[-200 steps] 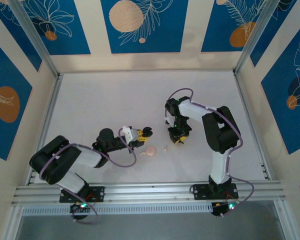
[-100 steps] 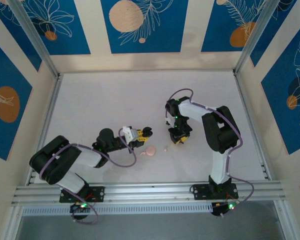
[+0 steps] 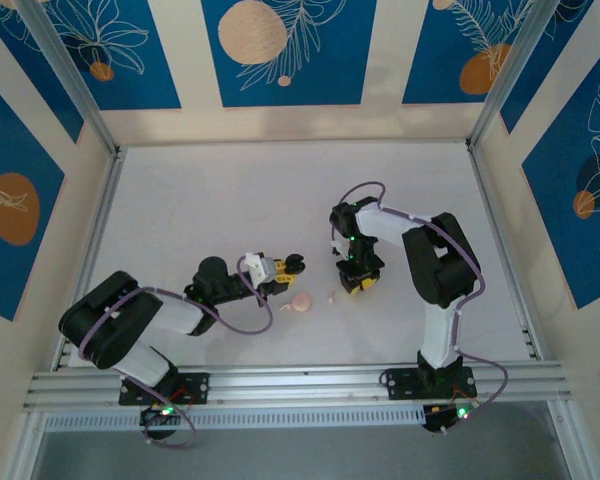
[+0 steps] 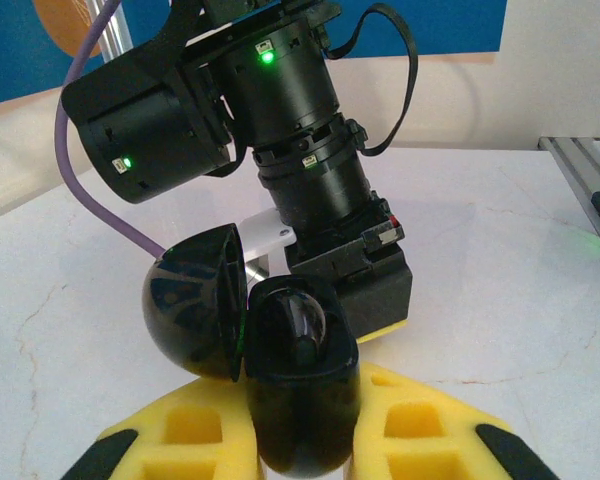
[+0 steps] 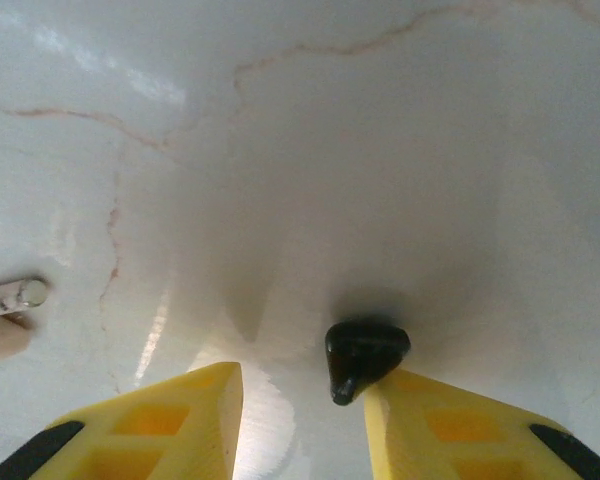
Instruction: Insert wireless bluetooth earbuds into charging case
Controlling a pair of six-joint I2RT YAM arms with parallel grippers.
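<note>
My left gripper is shut on an open black charging case, its lid swung to the left; something dark and glossy sits in its well. In the top view that case is held just left of the right gripper. My right gripper points down at the table, open, with a black earbud lying on the surface between its fingers and touching the right fingertip. A pale pink earbud and a round pink case lie between the two grippers.
The right arm's wrist stands close behind the black case in the left wrist view. A pale pink thing shows at the left edge of the right wrist view. White marbled tabletop extends toward the back wall.
The right gripper has shifted slightly toward the near edge. The left arm and the black case have not moved.
</note>
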